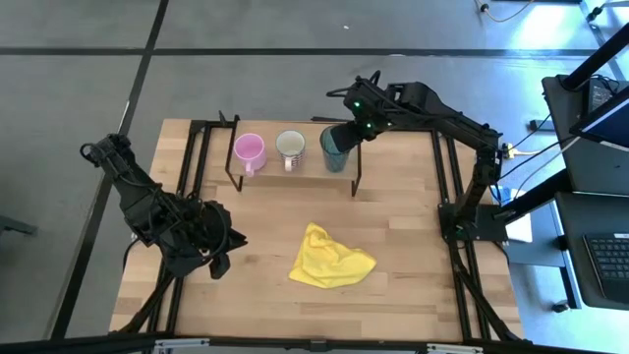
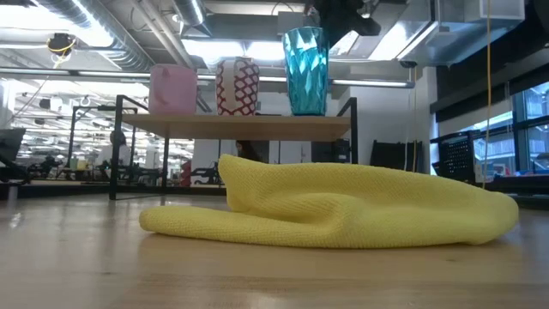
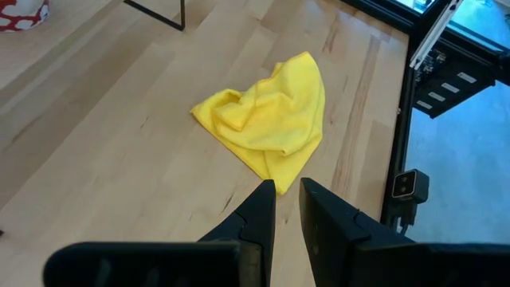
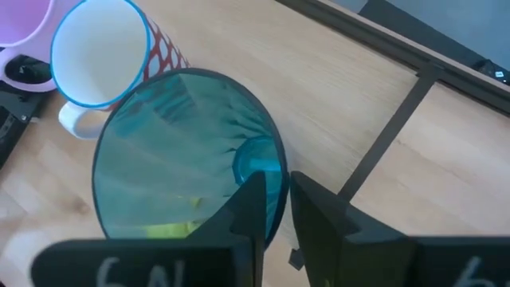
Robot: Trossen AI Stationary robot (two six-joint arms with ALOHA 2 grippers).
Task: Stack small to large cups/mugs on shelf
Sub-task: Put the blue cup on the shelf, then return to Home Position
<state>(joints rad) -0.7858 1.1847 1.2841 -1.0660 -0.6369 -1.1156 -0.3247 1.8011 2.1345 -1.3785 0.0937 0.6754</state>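
Right fingers part open at teal tumbler (image 4: 187, 151) rim, no legible writing

Open-plan lab: exposed ducts (image 2: 103, 34), workstations (image 2: 51, 163)

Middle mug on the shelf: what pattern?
Red lattice on white, clearest in the low view: middle mug.

The wooden table (image 1: 413, 246) is carrying a crumpled yellow cloth (image 1: 331, 257) and a low shelf (image 1: 295, 174); on it are standing a pink mug (image 1: 249, 150), a patterned mug (image 1: 290, 146) and a teal tumbler (image 1: 333, 148).
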